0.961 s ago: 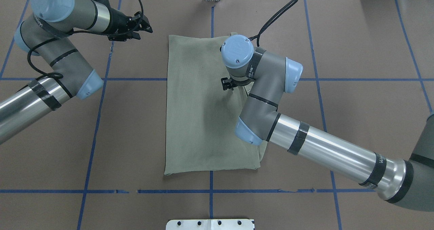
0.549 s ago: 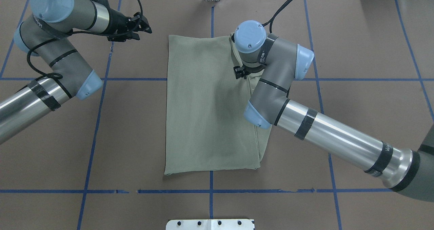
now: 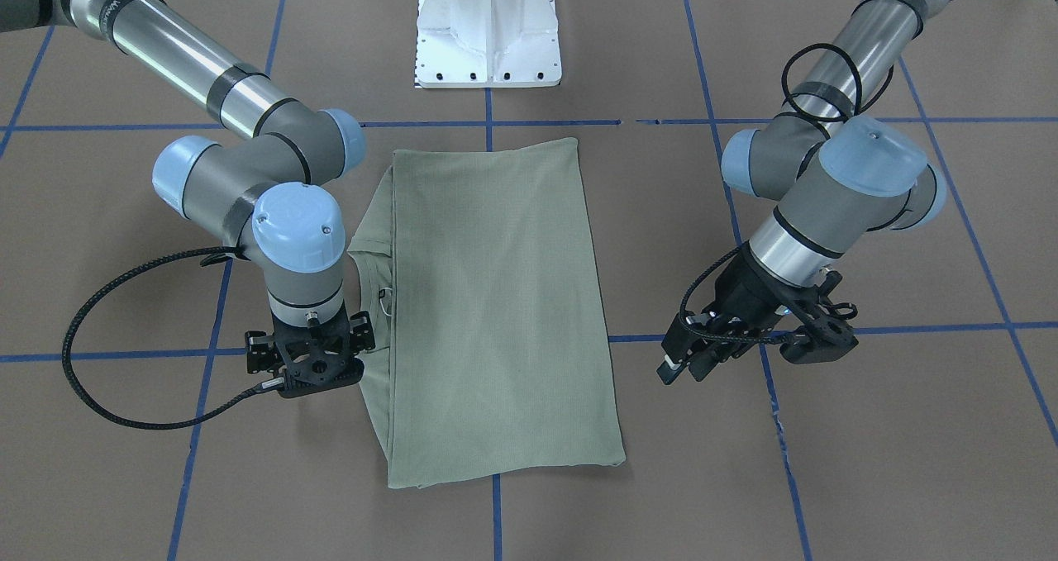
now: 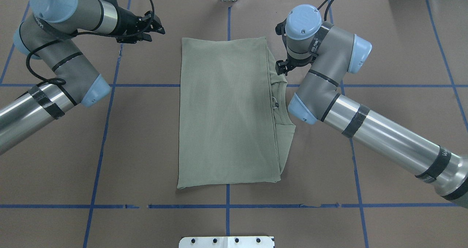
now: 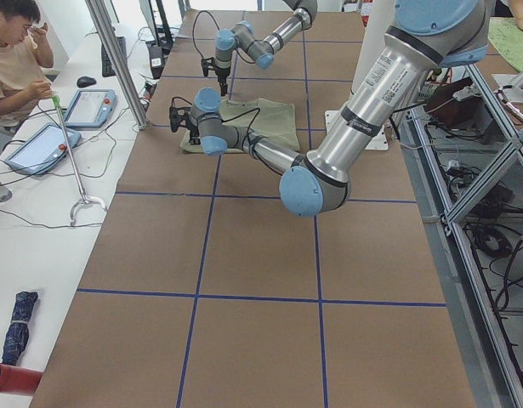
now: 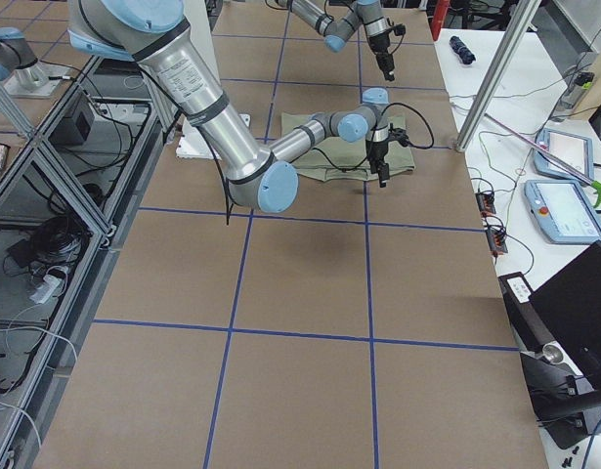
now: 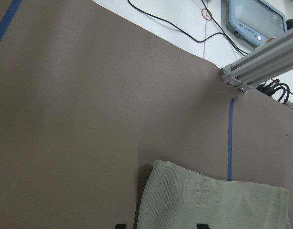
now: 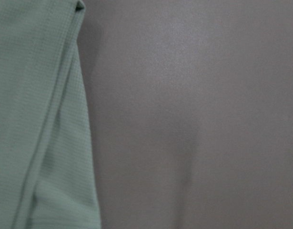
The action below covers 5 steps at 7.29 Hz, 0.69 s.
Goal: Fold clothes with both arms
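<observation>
Folded shirt (image 4: 226,113) lay flat. Left gripper (image 4: 158,28) hung, fingers apart, at ten o'clock; right gripper (image 4: 282,67), at two, I couldn't tell. I'd say both should pinch matching corners evenly.

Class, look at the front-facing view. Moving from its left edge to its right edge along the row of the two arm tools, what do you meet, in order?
right tool → sage-green shirt → left tool
</observation>
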Each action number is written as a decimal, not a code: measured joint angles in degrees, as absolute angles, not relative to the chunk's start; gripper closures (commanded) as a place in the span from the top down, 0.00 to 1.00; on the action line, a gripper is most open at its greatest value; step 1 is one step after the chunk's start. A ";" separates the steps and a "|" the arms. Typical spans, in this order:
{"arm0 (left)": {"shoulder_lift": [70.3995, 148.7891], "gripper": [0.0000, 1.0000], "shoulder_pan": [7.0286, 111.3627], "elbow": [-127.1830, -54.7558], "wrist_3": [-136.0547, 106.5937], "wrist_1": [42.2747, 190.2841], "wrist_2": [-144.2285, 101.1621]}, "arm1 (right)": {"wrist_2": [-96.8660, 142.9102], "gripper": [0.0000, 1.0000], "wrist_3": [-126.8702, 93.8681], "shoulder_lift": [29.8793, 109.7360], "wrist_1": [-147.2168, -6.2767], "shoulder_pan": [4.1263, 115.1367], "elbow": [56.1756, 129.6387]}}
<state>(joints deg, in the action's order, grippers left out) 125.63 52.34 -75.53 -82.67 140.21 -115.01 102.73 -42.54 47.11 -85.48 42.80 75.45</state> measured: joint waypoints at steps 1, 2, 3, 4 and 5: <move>125.62 0.58 52.41 -76.52 -82.69 139.55 -115.25 | 102.52 1.00 -50.95 47.61 -85.43 41.07 79.10; 125.58 0.58 52.47 -77.20 -82.67 139.00 -115.44 | 101.02 1.00 -60.92 48.89 -85.38 38.39 83.67; 125.26 0.58 52.59 -77.52 -82.57 138.76 -115.58 | 98.45 1.00 -70.66 52.43 -85.33 35.01 90.60; 124.81 0.58 52.72 -77.74 -82.49 138.71 -115.65 | 95.30 0.99 -79.82 56.76 -85.31 31.53 97.69; 124.56 0.58 52.81 -78.02 -82.46 138.67 -115.69 | 91.02 0.98 -89.87 60.28 -85.36 27.53 103.30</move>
<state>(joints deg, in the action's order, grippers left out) 124.56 52.81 -78.02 -82.46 138.67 -115.69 91.02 -89.87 60.28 -85.36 27.53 103.30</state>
